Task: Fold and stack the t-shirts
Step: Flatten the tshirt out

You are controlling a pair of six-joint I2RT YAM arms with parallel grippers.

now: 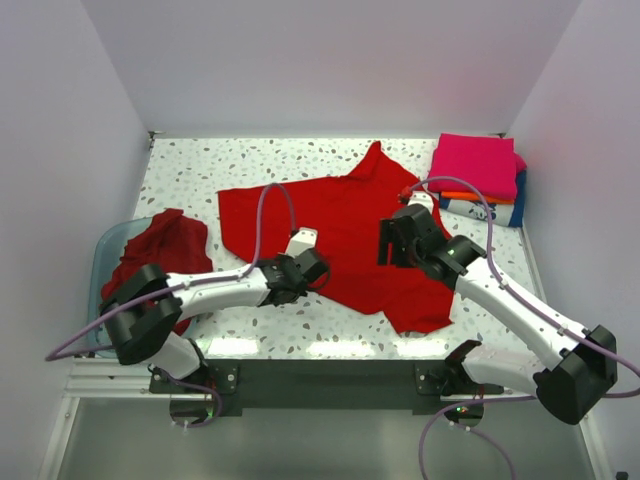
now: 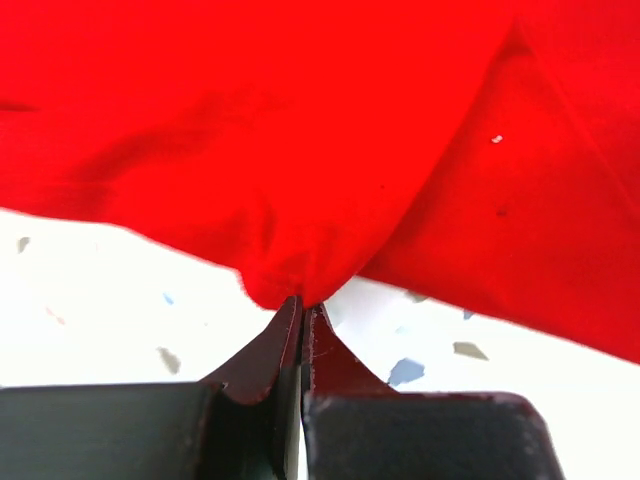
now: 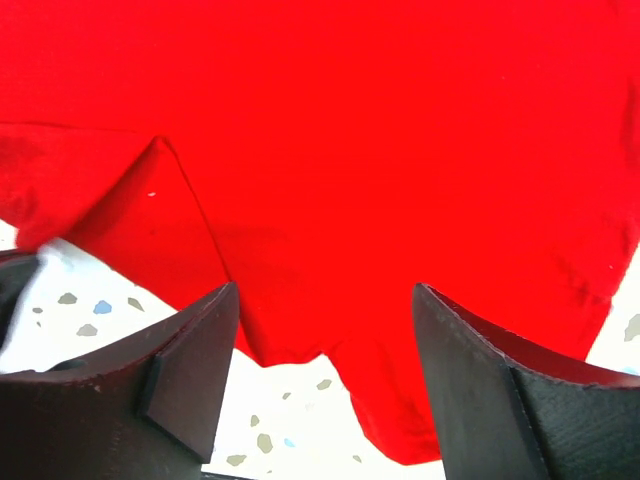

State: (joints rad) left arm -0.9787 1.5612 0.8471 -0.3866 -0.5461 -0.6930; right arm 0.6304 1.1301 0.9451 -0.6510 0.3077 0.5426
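Observation:
A bright red t-shirt (image 1: pixel 345 225) lies spread, rumpled, on the speckled table. My left gripper (image 1: pixel 320 270) is at its near edge. In the left wrist view the gripper (image 2: pixel 302 305) is shut, pinching a fold of the red shirt's (image 2: pixel 300 150) hem. My right gripper (image 1: pixel 388 245) hovers over the shirt's right part. In the right wrist view it (image 3: pixel 325 300) is open and empty, with the red shirt (image 3: pixel 350 130) and its near edge between the fingers. Folded shirts are stacked at the back right: magenta (image 1: pixel 476 165) on top, orange and white with blue print (image 1: pixel 492 209) below.
A translucent teal tub (image 1: pixel 103 248) stands at the table's left edge with a darker red shirt (image 1: pixel 160 250) bunched in it and spilling over. White walls close in the table on the left, back and right.

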